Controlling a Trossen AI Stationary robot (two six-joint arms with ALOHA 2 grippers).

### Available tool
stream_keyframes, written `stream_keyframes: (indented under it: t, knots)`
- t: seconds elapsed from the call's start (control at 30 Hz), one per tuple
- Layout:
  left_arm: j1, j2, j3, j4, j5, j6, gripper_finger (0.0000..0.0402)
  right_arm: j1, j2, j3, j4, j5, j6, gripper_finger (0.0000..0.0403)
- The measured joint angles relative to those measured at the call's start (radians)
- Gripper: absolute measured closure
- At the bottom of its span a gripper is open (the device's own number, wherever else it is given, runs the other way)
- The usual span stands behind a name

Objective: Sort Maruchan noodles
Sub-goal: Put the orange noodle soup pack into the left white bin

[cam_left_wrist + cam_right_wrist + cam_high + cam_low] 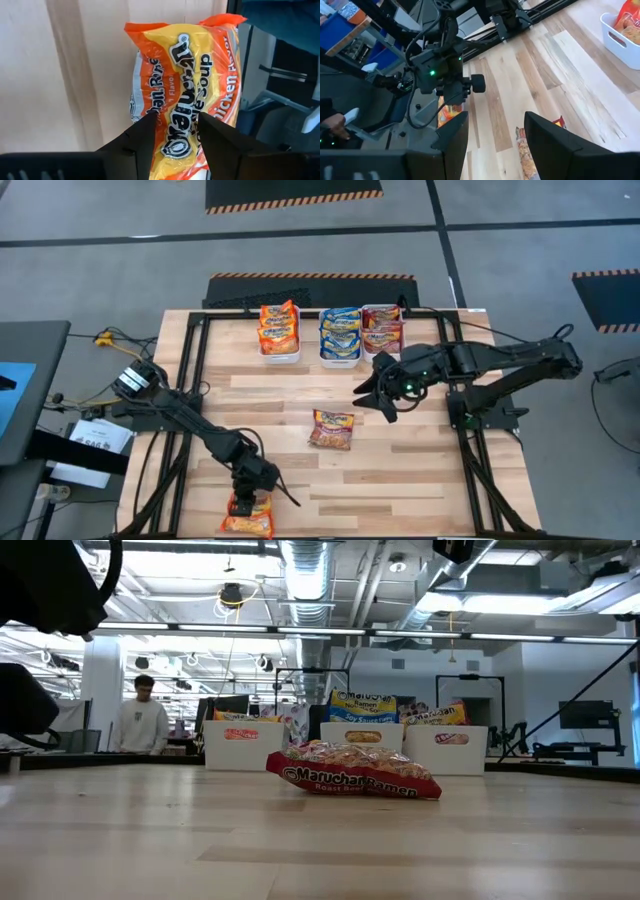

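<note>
We see a pale wooden tabletop [400,480] from above, with two dark arms reaching over it. Three white bins [280,352] stand in a row along its far edge, holding packets sorted by colour: orange in the left bin, blue in the middle, dark red in the right. The right end effector [372,392] hangs above the tabletop near the bins, fingers spread and holding nothing. A dark red packet [332,429] lies flat and alone near the middle of the tabletop. At the near edge, the left end effector [174,131] is down on an orange packet [185,85], its fingers set against the wrapper on either side; we cannot tell whether they truly grip it. The packet partly overhangs the edge, so we judge that a loose pinch on the slick, crinkly plastic could let it slip and drop to the floor.
</note>
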Motion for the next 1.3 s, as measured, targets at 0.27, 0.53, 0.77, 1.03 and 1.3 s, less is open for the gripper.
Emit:
stream_keyframes:
  t: [0.27, 0.53, 0.77, 1.03, 1.3]
  knots:
    - [0.0, 0.0, 0.0, 0.001, 0.012, 0.016, 0.0357, -0.001, 0.0, 0.0, 0.0, 0.0, 0.0, 0.0186]
    - [0.0, -0.005, 0.0, 0.011, 0.001, 0.032, 0.04, -0.001, 0.0, 0.0, 0.0, 0.001, 0.013, 0.0186]
    - [0.005, -0.081, 0.0, -0.06, -0.024, 0.069, 0.0401, -0.001, 0.0, 0.0, 0.0, 0.002, 0.023, 0.0186]
    - [0.019, -0.245, 0.0, -0.123, -0.133, 0.073, 0.0401, -0.001, 0.0, 0.0, 0.0, 0.002, 0.024, 0.0186]
    - [0.12, -0.378, 0.0, -0.257, -0.273, 0.136, 0.0401, -0.027, 0.0, 0.0, 0.0, 0.0, -0.009, 0.0186]
